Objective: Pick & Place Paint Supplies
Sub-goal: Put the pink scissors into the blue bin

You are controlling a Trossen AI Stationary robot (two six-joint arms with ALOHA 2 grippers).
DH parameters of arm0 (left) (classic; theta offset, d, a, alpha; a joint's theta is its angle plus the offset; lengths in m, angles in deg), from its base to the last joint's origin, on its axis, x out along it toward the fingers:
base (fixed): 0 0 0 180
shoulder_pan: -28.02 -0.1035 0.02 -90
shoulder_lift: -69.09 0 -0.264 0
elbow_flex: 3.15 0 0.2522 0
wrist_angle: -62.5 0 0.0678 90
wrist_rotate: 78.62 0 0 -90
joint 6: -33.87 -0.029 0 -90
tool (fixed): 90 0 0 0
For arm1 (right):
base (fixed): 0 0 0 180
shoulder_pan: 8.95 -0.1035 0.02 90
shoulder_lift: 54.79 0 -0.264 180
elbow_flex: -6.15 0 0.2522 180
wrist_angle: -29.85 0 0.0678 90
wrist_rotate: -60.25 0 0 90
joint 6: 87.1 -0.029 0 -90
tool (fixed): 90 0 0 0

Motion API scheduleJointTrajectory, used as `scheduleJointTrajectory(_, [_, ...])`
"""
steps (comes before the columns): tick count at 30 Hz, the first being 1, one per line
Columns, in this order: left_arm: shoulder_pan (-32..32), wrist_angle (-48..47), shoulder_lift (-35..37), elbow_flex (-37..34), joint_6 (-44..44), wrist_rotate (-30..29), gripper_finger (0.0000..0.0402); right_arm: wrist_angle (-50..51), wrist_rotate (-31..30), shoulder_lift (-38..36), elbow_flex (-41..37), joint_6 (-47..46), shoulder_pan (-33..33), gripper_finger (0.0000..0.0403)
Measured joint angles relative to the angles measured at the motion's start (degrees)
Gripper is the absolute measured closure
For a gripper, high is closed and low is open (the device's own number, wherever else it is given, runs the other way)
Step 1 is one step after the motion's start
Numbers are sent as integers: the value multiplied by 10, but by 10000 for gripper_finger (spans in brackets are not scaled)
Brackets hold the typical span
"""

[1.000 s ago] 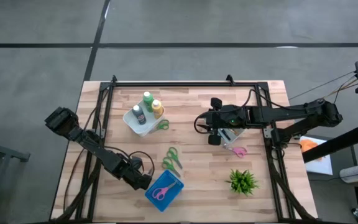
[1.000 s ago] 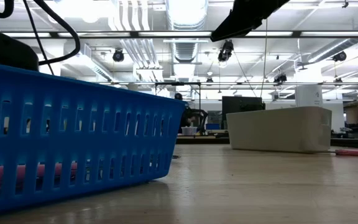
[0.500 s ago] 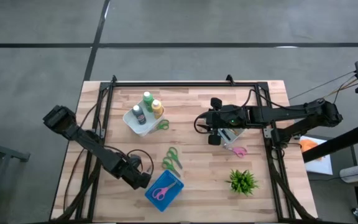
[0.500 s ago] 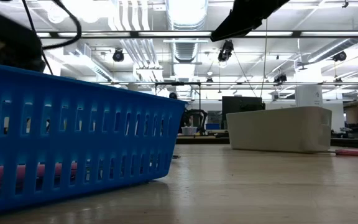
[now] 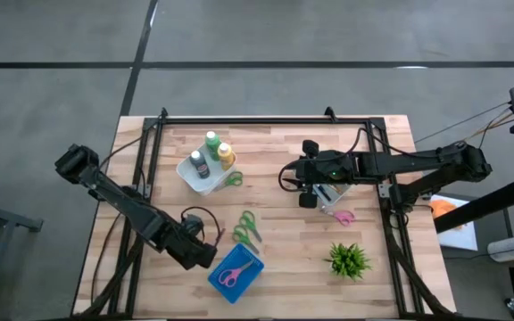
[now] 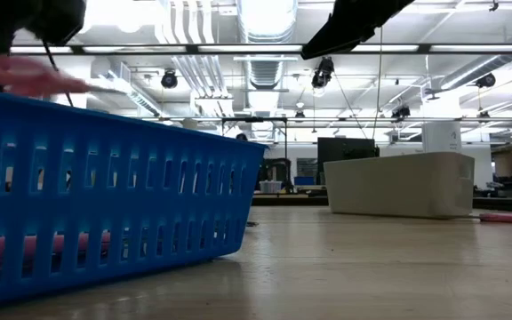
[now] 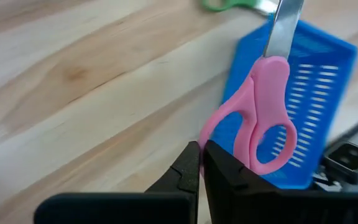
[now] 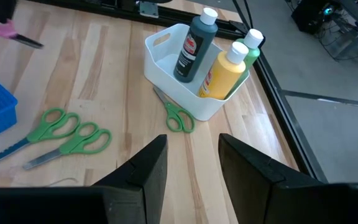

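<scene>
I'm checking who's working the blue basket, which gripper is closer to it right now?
Left. The left gripper, shut on pink scissors, sits right beside the blue basket. The right gripper hangs well across the table, up by the white bin.

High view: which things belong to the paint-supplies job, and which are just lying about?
Job: green bottle, yellow bottle, dark bottle, all in the white bin; blue basket, pink scissors held by the shut left gripper.
Lying about: green scissors, plant; right gripper waits open.
</scene>
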Motion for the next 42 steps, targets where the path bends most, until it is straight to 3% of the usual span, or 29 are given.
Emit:
scheduleJointTrajectory(8, [-2,10,-79,79,-84,-17,389,0,0,0,0,0,0,260])
scheduleJointTrajectory(21, [-3,14,-215,181,-118,9,389,0,0,0,0,0,0,260])
scheduleJointTrajectory(42, [-21,87,-238,117,-136,98,389,0,0,0,0,0,0,260])
